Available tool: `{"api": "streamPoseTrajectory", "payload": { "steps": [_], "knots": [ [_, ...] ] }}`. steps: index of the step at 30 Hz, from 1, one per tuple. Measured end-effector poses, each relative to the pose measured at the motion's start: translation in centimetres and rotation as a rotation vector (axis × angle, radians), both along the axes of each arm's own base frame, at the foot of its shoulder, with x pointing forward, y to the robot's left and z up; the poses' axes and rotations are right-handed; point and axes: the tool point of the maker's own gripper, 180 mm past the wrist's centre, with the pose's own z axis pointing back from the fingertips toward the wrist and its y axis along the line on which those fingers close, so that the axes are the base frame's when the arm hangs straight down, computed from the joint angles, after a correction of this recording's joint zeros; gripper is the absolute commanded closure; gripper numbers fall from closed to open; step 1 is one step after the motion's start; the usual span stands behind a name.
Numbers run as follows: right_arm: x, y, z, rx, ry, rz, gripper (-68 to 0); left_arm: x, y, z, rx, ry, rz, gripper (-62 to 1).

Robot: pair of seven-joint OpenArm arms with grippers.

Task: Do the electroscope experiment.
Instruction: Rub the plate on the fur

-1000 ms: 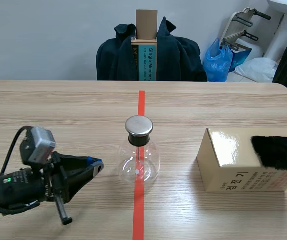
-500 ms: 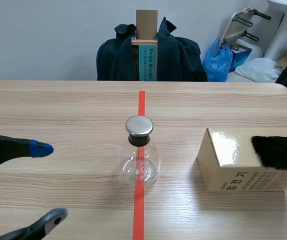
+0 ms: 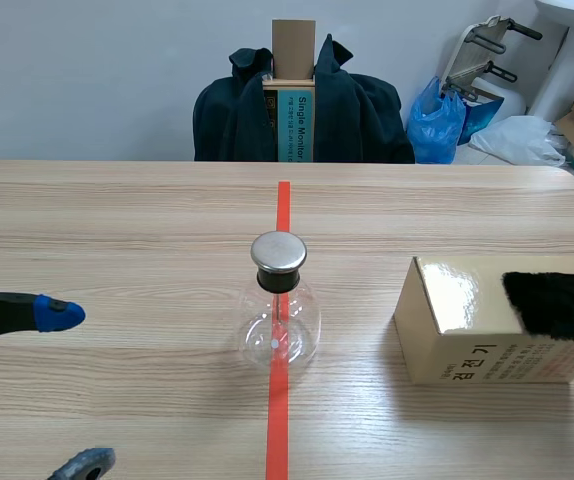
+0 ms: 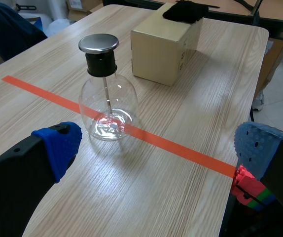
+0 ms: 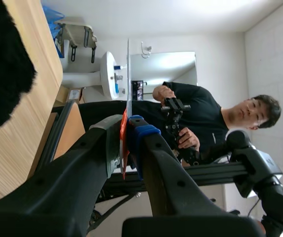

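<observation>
Squarely on the orange-red tape line (image 3: 278, 410) stands the electroscope (image 3: 278, 312), a clear round flask with a black neck and a flat metal cap. It is upright on the tabletop (image 3: 117, 230), and a thin wire stem hangs inside it from the cap. To the flask's right, apart from it, sits a cardboard box (image 3: 467, 340). A black fur cloth (image 3: 557, 303) lies on the box's top, at the end farther from the flask.

The left jaws are released and spread wide, to the flask's left and well clear of it. From the left wrist view the flask lies ahead of their blue dotted pads (image 4: 60, 144), with the box and cloth beyond it.

The right jaws are out past the cloth, on the side away from the flask. They are clenched on a thin pale plate (image 5: 128, 74) that sticks out past the fingertips, with an orange-red bit at the pinch.

Beyond the flask, past the tabletop's far edge, a dark jacket (image 3: 357, 115) drapes a chair. A person (image 5: 195, 111) in a black top, holding a small device, shows beyond the right jaws.
</observation>
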Motion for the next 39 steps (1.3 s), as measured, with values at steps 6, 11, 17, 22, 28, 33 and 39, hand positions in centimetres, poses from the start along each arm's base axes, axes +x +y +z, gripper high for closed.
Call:
{"api": "streamPoseTrajectory", "payload": {
  "steps": [6,11,17,22,28,33,39],
  "knots": [
    [0.7,0.8,-3.6,0.006,0.078,0.031,-0.8,0.1,0.0,0.0,0.002,-0.001,0.000,-62.3],
    [0.8,1.1,-6.2,0.003,0.145,0.042,-0.8,0.1,0.0,-0.1,0.003,0.000,0.002,-62.3],
    [0.6,1.4,-7.2,-0.001,0.162,0.056,-0.8,0.1,0.0,-0.1,0.003,0.001,0.002,-62.3],
    [0.6,2.1,-7.2,-0.007,0.150,0.064,-0.8,0.1,0.0,-0.1,0.003,0.001,0.002,-62.3],
    [0.5,3.3,-7.1,-0.008,0.150,0.133,-0.8,0.1,0.0,-0.1,0.003,0.001,0.002,-62.3],
    [0.3,4.5,-7.1,-0.021,0.145,0.190,-0.8,0.1,0.0,-0.1,0.004,0.001,0.002,-62.3],
    [0.0,2.7,-7.0,-0.020,0.140,0.113,-0.8,0.1,0.0,-0.1,0.004,0.001,0.002,-62.3]
  ]
}}
